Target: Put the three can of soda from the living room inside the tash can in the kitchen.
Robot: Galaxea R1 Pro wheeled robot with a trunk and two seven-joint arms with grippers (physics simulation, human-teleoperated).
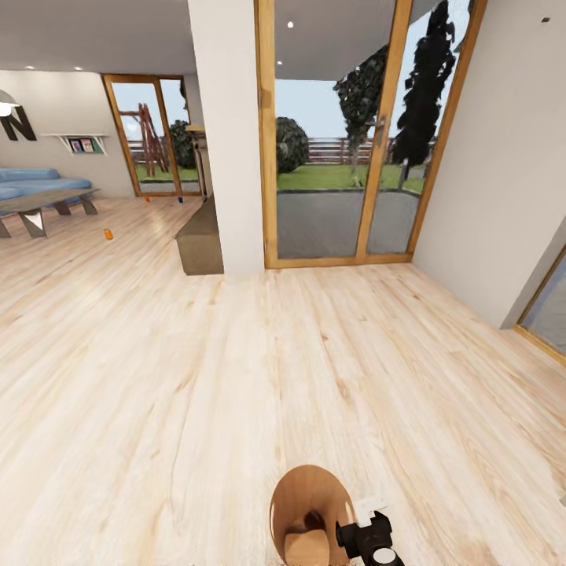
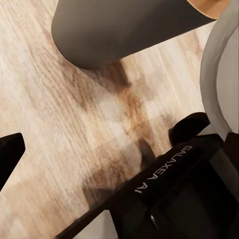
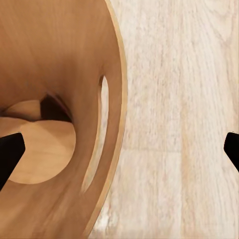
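Observation:
The tash can [image 1: 308, 503], brown inside and grey outside, is at the bottom of the head view, close in front of me. My right gripper [image 1: 369, 528] is at its rim. In the right wrist view the right gripper [image 3: 119, 149] is open, its fingertips far apart, one inside the tash can [image 3: 59, 74] and one outside its wall. Far off on the living room floor lie an orange can of soda [image 1: 108, 233], a second orange one [image 1: 147, 199] and a dark blue one [image 1: 180, 200]. My left gripper [image 2: 119, 149] is open beside the tash can [image 2: 124, 30].
A white pillar [image 1: 228, 134] with a low brown bench [image 1: 201, 236] stands ahead on the left. Wood-framed glass doors [image 1: 346, 134] and a white wall [image 1: 503, 157] are ahead and to the right. A blue sofa [image 1: 35, 182] and a low table [image 1: 43, 206] stand far left. Light plank floor [image 1: 236, 377] lies between.

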